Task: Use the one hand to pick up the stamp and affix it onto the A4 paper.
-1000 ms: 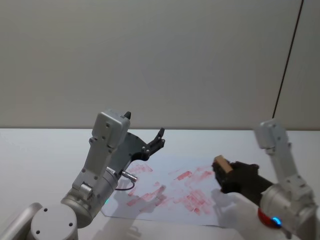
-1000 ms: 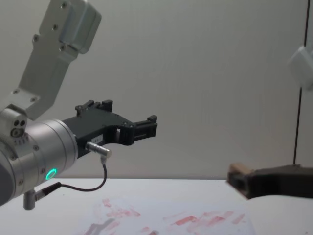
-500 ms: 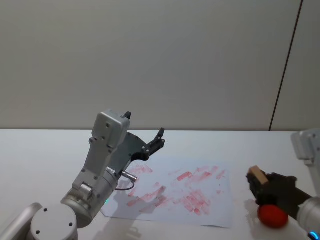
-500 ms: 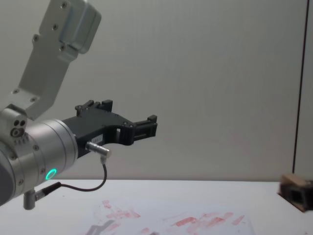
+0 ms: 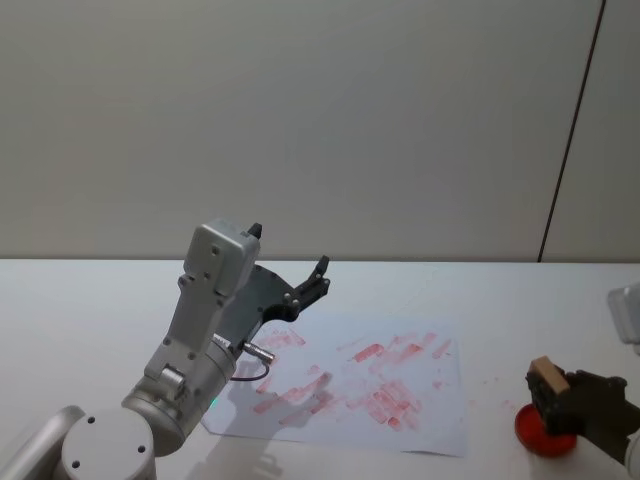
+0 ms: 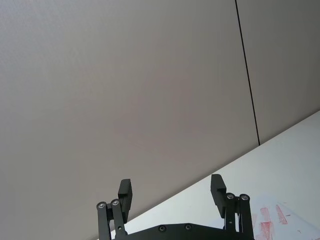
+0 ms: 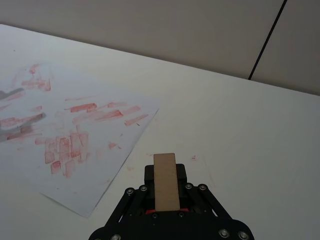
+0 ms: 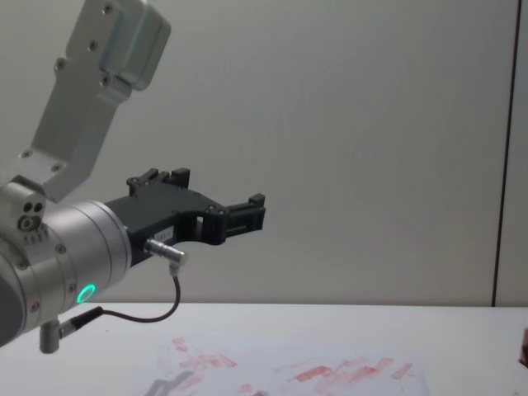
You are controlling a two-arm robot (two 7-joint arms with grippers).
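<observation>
Now the stamp (image 7: 165, 181) sits clamped between the right gripper's (image 7: 165, 200) jaws.

Stamp (image 7: 166, 181): bare light-brown wood, matt, smooth face, clamped between the right gripper's (image 7: 166, 192) matt black jaws, which look like plastic with bright metal screws. Red ink pad (image 5: 545, 432) under it: glossy red. A4 paper (image 5: 350, 385) beside the gripper: thin matt white sheet, smeared with dull red ink. Table (image 7: 260, 130): smooth matt white. Left gripper (image 6: 171, 192): matt black, spread open; its arm brushed silver metal and pale grey casing.
</observation>
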